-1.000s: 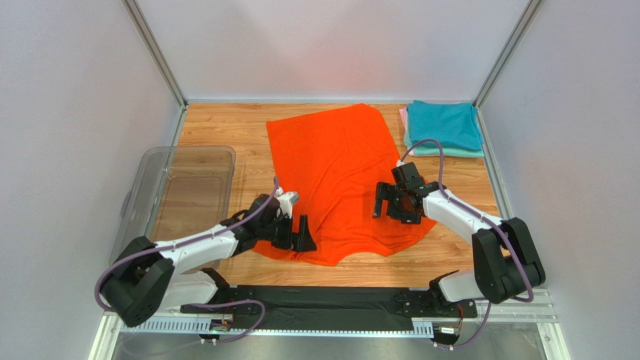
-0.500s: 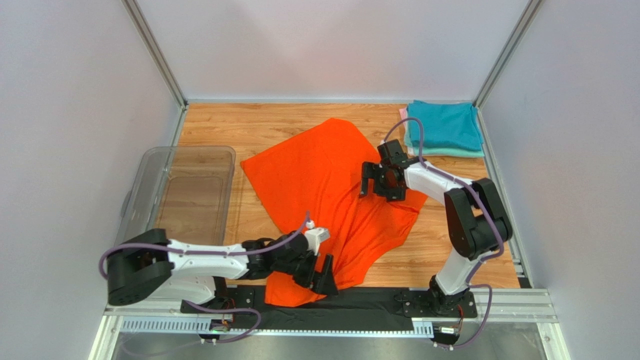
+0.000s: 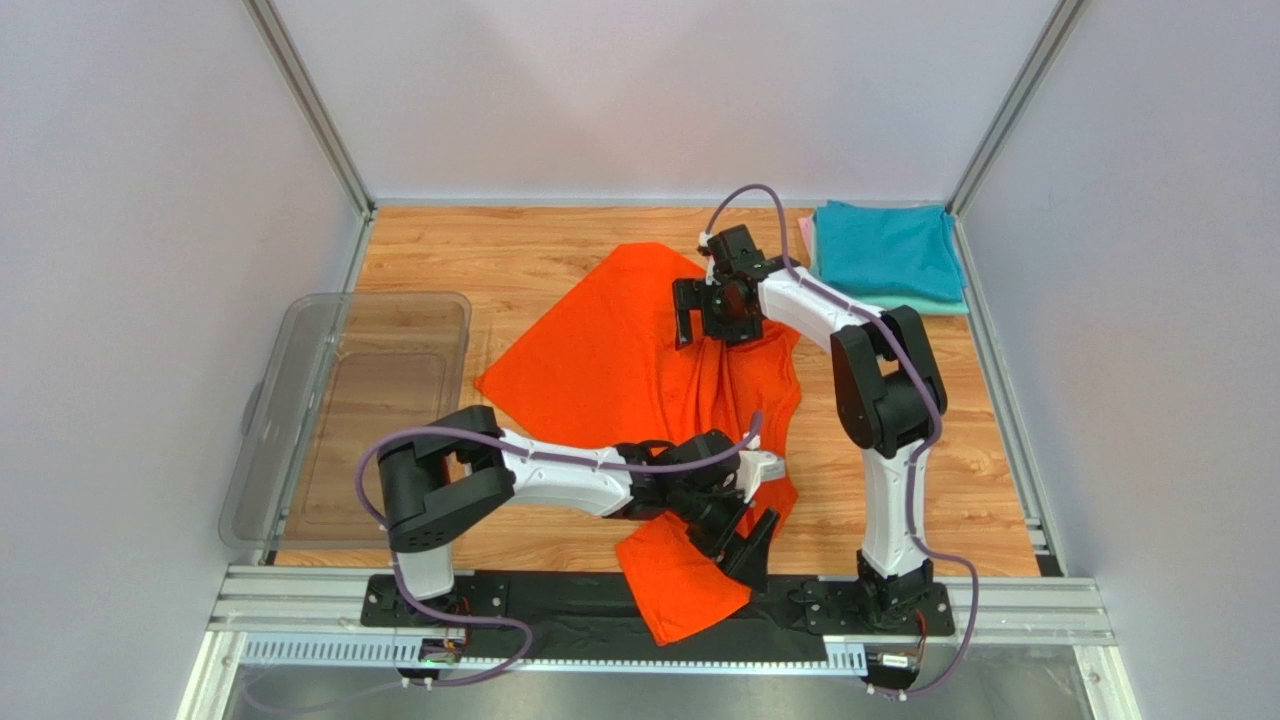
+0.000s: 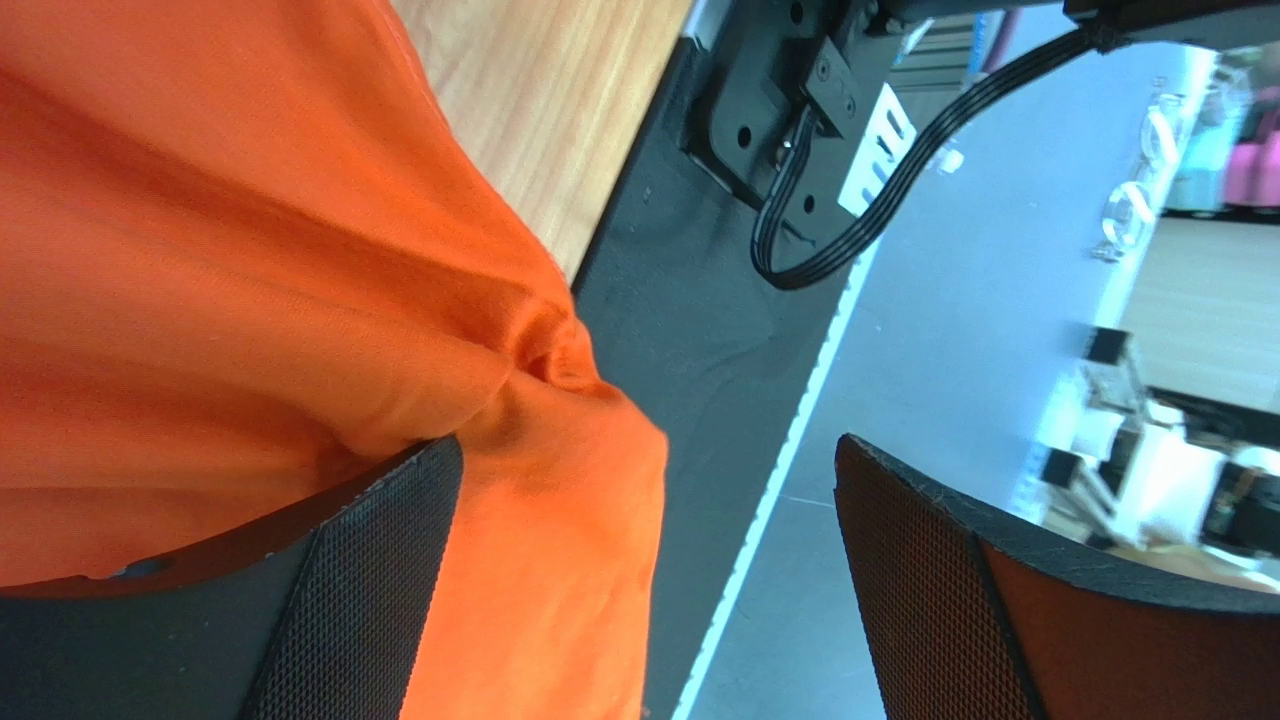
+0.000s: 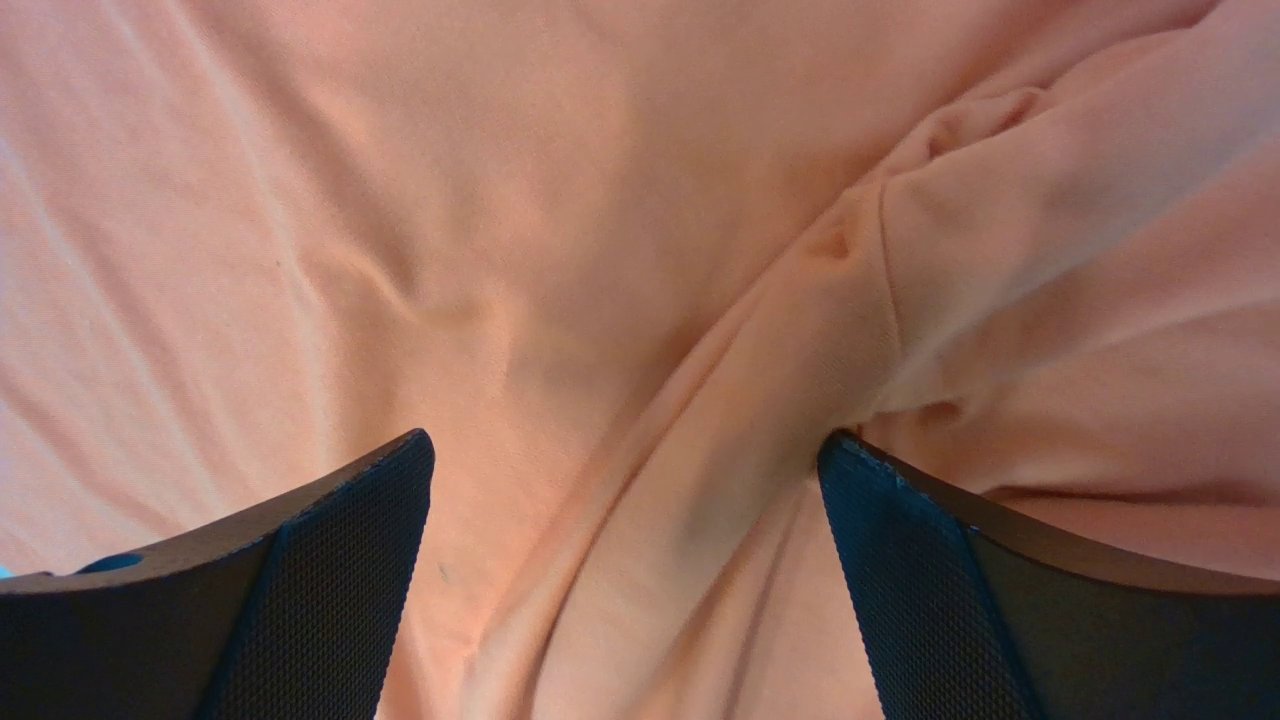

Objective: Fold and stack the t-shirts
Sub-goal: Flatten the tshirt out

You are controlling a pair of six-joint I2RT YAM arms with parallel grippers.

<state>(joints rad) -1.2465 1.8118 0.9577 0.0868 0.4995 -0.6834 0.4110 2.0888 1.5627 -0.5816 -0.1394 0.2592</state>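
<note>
Wood-grain table (image 3: 451, 248) fills the work area as I see it from the top external view. Across its middle lies the orange t-shirt (image 3: 601, 368), unfolded and rumpled. It runs from the far centre of the table to the near edge, where one corner hangs over the black base rail (image 3: 511, 593). On the left side sits the clear plastic tub (image 3: 308, 323), apart from the shirt. In the far right corner rests a folded stack: the teal t-shirt (image 3: 887, 248) on top, the mint green t-shirt (image 3: 939, 305) showing as a strip beneath it, and the pale pink t-shirt (image 3: 807, 228) as a thin edge on the left.

Left arm (image 3: 556, 473): it reaches rightward along the near edge. The left gripper (image 3: 751, 548) is over the hanging corner. From its wrist camera I see the fingers (image 4: 361, 600) spread wide, the orange cloth bunched against the left one, the right one clear of the cloth.

Right arm (image 3: 887, 390): it extends to the far centre. The right gripper (image 3: 706, 327) hangs over the shirt's far part. Its fingers (image 5: 316, 585) are also spread, with creased fabric below them and nothing clamped between.
</note>
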